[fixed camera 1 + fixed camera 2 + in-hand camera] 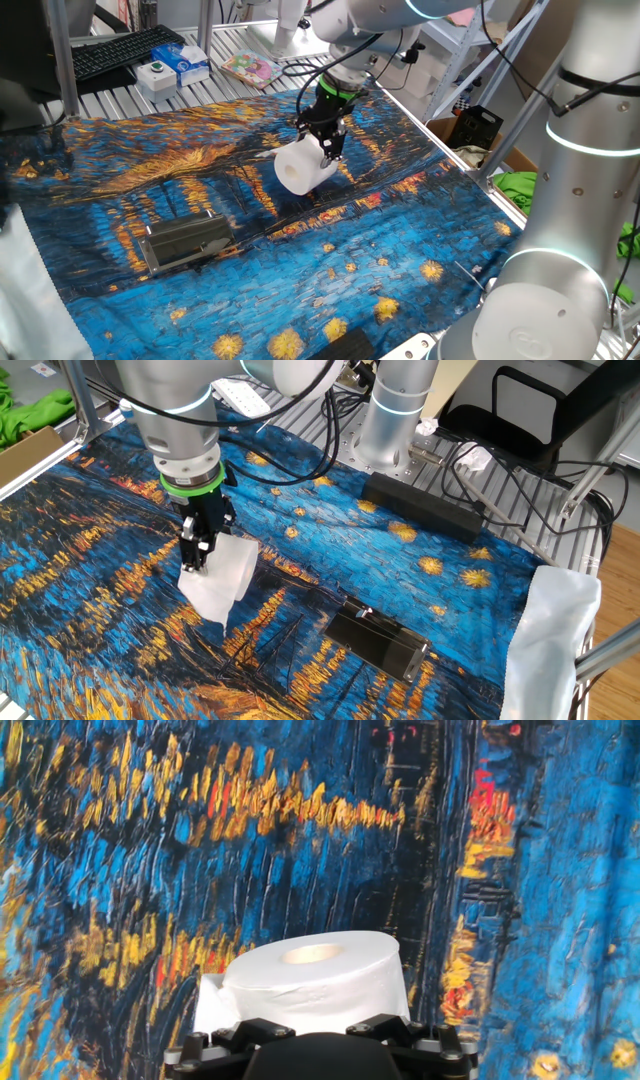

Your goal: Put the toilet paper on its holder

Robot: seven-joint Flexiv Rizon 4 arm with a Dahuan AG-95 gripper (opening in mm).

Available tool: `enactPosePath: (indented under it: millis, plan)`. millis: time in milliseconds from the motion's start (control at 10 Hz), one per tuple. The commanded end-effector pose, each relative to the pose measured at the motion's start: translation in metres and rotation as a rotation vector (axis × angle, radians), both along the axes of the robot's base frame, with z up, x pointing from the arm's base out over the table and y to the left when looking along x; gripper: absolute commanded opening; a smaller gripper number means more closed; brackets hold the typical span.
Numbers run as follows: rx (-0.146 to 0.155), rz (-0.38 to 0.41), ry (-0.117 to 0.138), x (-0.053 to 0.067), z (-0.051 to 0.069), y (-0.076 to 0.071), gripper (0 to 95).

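White and soft, your one toilet paper roll [304, 168] hangs above the blue and yellow painted cloth [400, 250], pinched tight by your one gripper [330, 140]. You can see its hollow middle in the hand view. You have one grey metal holder [187, 241] lying flat on the cloth, well apart from the roll. Look at the far end of the table and you see one keyboard [125, 50] and one white button box [157, 75].
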State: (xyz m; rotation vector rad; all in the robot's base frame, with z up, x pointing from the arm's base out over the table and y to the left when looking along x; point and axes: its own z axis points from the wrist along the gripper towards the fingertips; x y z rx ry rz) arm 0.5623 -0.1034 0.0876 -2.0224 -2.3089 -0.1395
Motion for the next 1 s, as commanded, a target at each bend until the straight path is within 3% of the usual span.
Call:
enactPosePath:
  millis: [100, 400, 800, 1000]
  plan:
    - [0.005, -0.002, 0.002, 0.001, 0.0, 0.001, 0.0]
    - [0.032, -0.028, -0.003, 0.001, 0.0, 0.001, 0.0]
    - [0.042, -0.074, 0.006, -0.006, 0.007, 0.016, 0.0]
    - [0.026, -0.091, 0.004, -0.009, 0.006, 0.027, 0.0]
